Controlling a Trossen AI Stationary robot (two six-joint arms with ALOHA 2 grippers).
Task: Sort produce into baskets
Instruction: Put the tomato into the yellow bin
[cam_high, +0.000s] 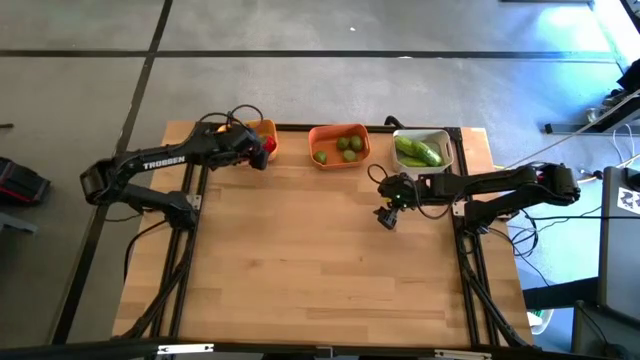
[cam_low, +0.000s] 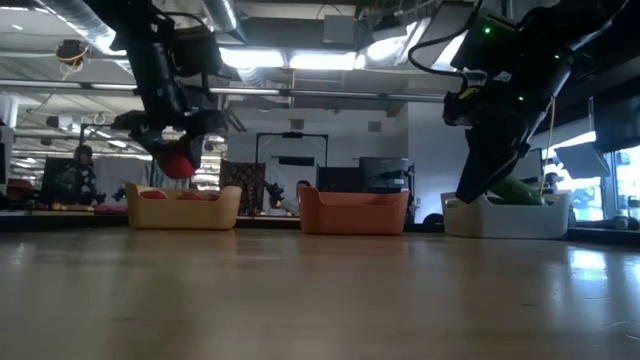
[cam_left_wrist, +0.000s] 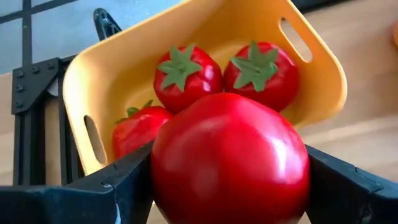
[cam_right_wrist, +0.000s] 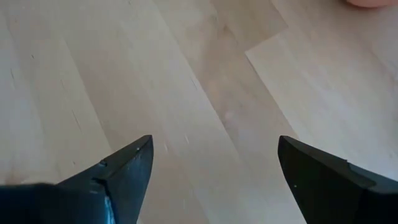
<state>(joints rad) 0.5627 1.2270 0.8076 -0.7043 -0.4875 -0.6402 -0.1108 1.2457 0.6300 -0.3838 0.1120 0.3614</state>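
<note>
Yellow plastic forms the leftmost of three baskets lined along the far edge of the wooden worktop (cam_high: 300, 260). This yellow basket (cam_left_wrist: 311, 68) holds three red tomatoes (cam_left_wrist: 186, 74), their green leafy tops facing up in the left wrist view. Beside it, in the middle, the orange basket (cam_high: 339, 146) contains several round yellow-green limes (cam_high: 349, 144). At the right end the white basket (cam_high: 424, 150) carries green cucumbers (cam_high: 418, 151), lying lengthwise inside it.

The left gripper (cam_high: 262, 150) hangs above the near rim of the yellow basket, clear of the worktop. Its jaws stand wide apart yet are filled: they clamp a fourth red tomato (cam_left_wrist: 230, 158) between them, one dark finger (cam_left_wrist: 127, 186) pressed against each side of the fruit. In the low view that tomato (cam_low: 178, 160) hangs in the air just over the basket's edge.

The right gripper (cam_high: 388, 213) is over bare wood, near the white basket and on the side toward the robot. Its jaws are spread wide with nothing between them; only the plain wooden surface shows past its two dark fingers (cam_right_wrist: 118, 177).
</note>
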